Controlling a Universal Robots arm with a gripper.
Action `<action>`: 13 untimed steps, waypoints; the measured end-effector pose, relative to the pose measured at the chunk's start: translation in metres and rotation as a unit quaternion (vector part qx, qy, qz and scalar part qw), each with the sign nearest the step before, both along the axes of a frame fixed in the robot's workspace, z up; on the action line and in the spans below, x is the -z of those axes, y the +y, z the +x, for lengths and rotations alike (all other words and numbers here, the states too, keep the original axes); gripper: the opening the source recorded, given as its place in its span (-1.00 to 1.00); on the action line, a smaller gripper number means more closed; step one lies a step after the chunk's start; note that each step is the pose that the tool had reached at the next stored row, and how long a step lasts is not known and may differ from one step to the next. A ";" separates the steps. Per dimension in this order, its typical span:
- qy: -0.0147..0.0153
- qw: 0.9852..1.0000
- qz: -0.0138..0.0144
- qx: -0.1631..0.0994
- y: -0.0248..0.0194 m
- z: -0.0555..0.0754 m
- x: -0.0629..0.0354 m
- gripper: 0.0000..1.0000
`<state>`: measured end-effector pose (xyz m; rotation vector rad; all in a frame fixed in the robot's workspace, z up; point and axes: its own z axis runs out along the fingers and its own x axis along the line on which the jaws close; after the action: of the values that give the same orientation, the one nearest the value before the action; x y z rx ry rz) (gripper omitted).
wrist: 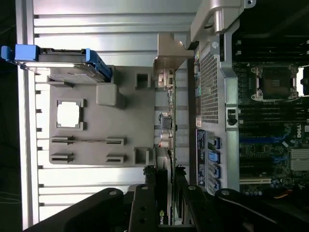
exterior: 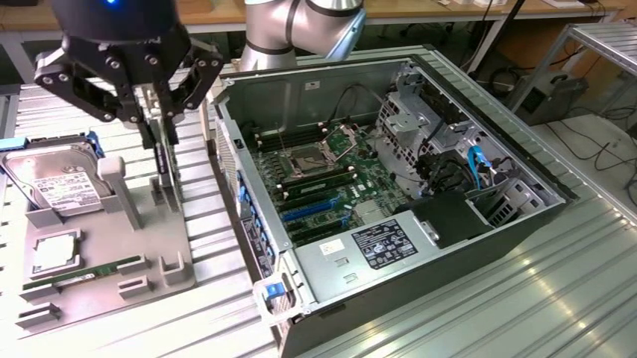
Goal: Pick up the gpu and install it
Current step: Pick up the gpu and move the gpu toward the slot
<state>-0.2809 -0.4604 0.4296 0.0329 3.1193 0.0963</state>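
Note:
My gripper [exterior: 157,128] hangs at the exterior view's upper left, shut on the top edge of the gpu [exterior: 165,175]. The card is thin and dark and hangs upright, edge-on, over the grey fixture tray [exterior: 149,239]. Its lower end is level with the tray's posts, just left of the open computer case [exterior: 468,224]. In the wrist view the gpu [wrist: 165,128] runs away from my fingers [wrist: 145,203], and its pale metal bracket [wrist: 170,53] is at the far end. The card lies between the tray [wrist: 130,121] and the case wall [wrist: 210,72]. The motherboard's blue slots [exterior: 303,212] lie bare.
On the tray sit a silver hard drive [exterior: 55,183] in a blue carrier, a square processor [exterior: 55,253] and a green memory stick [exterior: 85,274]. The case's motherboard [exterior: 318,175] lies exposed, with cables and a drive cage [exterior: 438,127] on the exterior view's right. Ribbed metal table [exterior: 497,298] all round.

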 end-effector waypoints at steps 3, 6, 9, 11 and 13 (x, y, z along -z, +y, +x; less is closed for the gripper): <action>0.003 1.000 0.001 0.000 -0.0049 0.022 -0.0131 -0.47; 0.005 1.000 0.001 0.000 -0.0075 0.038 -0.0171 -0.47; 0.006 1.000 0.002 0.000 -0.0096 0.054 -0.0184 -0.47; 0.007 1.000 0.002 0.000 -0.0105 0.067 -0.0184 -0.47; 0.007 1.000 0.002 0.000 -0.0107 0.076 -0.0184 -0.47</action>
<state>-0.2053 -0.4711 0.4480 0.0337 3.1328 0.1016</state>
